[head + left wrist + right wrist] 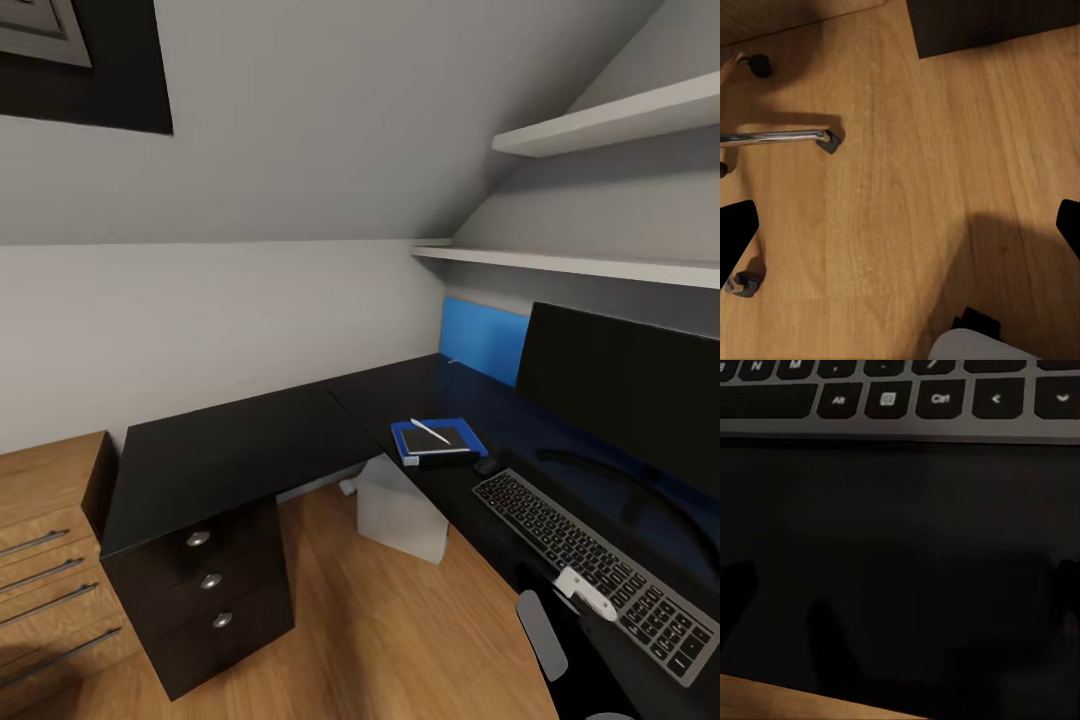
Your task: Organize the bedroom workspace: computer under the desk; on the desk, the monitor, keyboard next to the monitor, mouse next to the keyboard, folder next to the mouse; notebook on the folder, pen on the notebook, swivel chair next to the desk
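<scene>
A glossy black L-shaped table (230,440) is seen across the middle of the head view, with three silver-knobbed drawers (210,580) at lower left. On its right wing, a black monitor (620,390) stands at the right edge of the frame before a blue back panel (483,335). A keyboard (590,570) lies in front of it at lower right, with a small black mouse (487,465) just beyond the keyboard's far end. Near the mouse, at centre, a blue folder (440,440) carries a dark notebook (435,440) with a white pen (430,431) on top. A pale grey computer (400,510) stands on the wooden floor (380,620) under the table. In the left wrist view, the left fingers (736,240) are spread apart above the floor, with a chrome swivel chair (780,138) leg at upper left. In the right wrist view, the right fingers (735,592) are also apart, over the dark tabletop below the keyboard's bottom key row.
</scene>
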Controlling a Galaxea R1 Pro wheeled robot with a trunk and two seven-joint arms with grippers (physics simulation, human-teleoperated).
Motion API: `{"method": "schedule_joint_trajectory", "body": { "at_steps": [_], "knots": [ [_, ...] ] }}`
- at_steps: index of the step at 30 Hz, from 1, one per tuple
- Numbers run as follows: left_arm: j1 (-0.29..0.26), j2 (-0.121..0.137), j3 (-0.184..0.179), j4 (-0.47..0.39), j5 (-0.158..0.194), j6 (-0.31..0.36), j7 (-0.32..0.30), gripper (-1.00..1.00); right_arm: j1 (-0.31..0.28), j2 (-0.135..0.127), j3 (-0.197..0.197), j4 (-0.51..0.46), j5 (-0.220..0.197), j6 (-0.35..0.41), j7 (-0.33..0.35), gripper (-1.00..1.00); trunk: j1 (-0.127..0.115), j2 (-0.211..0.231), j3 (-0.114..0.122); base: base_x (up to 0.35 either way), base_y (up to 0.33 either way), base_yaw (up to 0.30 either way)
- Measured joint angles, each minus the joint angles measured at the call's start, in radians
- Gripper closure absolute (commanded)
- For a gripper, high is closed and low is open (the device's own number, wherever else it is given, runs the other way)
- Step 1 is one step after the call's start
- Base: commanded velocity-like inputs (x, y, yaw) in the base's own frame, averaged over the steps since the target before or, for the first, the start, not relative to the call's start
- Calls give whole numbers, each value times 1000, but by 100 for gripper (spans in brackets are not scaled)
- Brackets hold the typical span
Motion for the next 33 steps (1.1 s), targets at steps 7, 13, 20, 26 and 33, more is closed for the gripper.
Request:
{"method": "schedule_joint_trajectory", "body": {
  "at_steps": [7, 13, 20, 26, 33],
  "knots": [
    [0, 0, -2, 0, 0, -2, -1, -100, -1, 0, 0, 3, 5, 1, -1, -100, 0, 0, 0, 136, 0, 0],
    [0, 0, -2, 0, 0, -2, -1, -100, -7, -1, 0, 9, 2, 0, -1, -100, 0, 0, 0, 78, 0, 0],
    [0, 0, -2, 0, -1, -3, -1, -100, -18, -14, 0, 29, 2, 0, -3, -100, 0, 0, 0, 151, 0, 0],
    [0, 1, -2, 0, 0, -4, -1, -100, -41, -19, -3, 60, 2, 0, -2, -100, 0, 0, 0, 85, -25, 0],
    [0, 2, -2, 0, 0, -4, -1, -100, -45, -31, -4, 70, -6, -1, 1, -100, 0, 0, 0, 54, -22, 0]
  ]
}}
